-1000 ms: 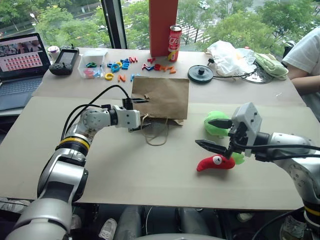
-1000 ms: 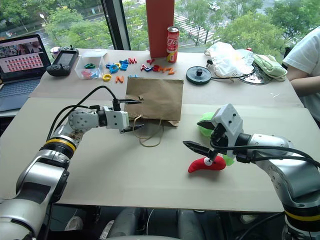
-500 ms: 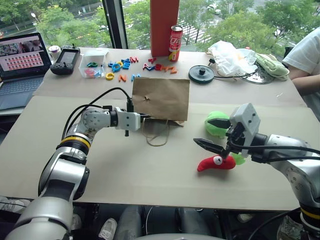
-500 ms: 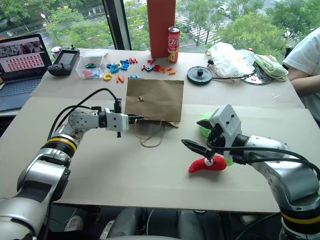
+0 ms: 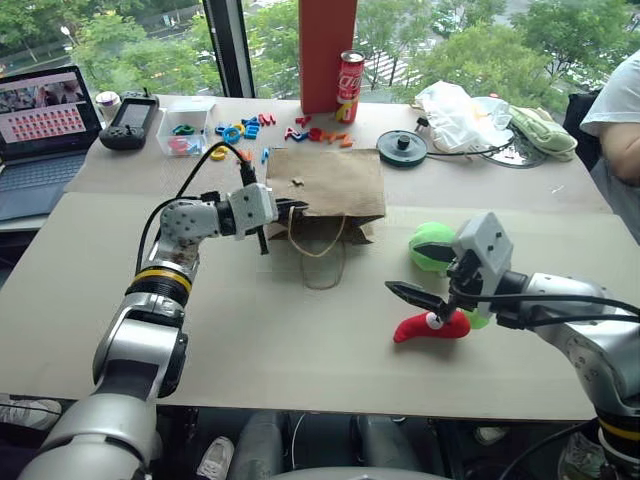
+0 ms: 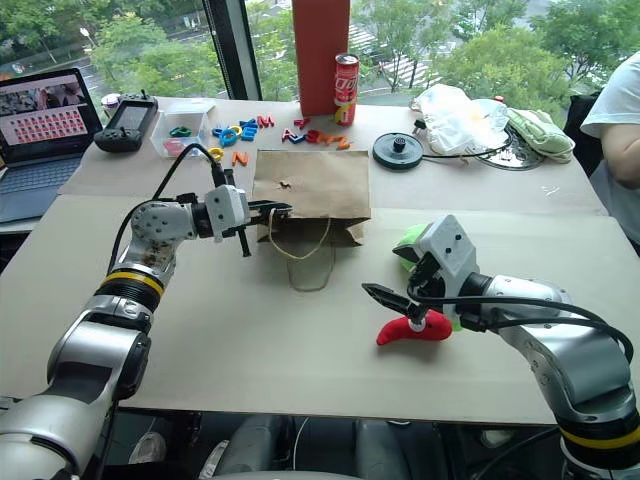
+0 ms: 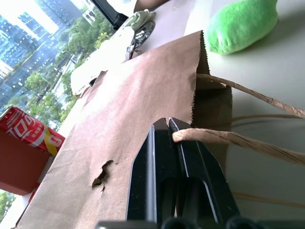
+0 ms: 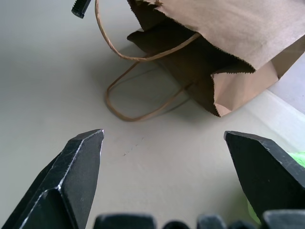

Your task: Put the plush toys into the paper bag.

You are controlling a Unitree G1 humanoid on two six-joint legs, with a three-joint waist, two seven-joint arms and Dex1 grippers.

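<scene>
We are clamping our left gripper (image 7: 167,125) on the upper edge of the paper bag (image 5: 335,185), beside one tan handle (image 7: 224,138), holding its mouth open above the table (image 5: 300,330). Our right gripper (image 6: 400,297) is hovering with fingers spread wide, just over the red pepper toy (image 6: 412,328). The green plush toy (image 5: 432,245) is lying right behind that gripper, between it and the bag.

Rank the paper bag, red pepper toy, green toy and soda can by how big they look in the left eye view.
1. paper bag
2. red pepper toy, green toy and soda can: too alike to rank; the can stands farther off.
</scene>
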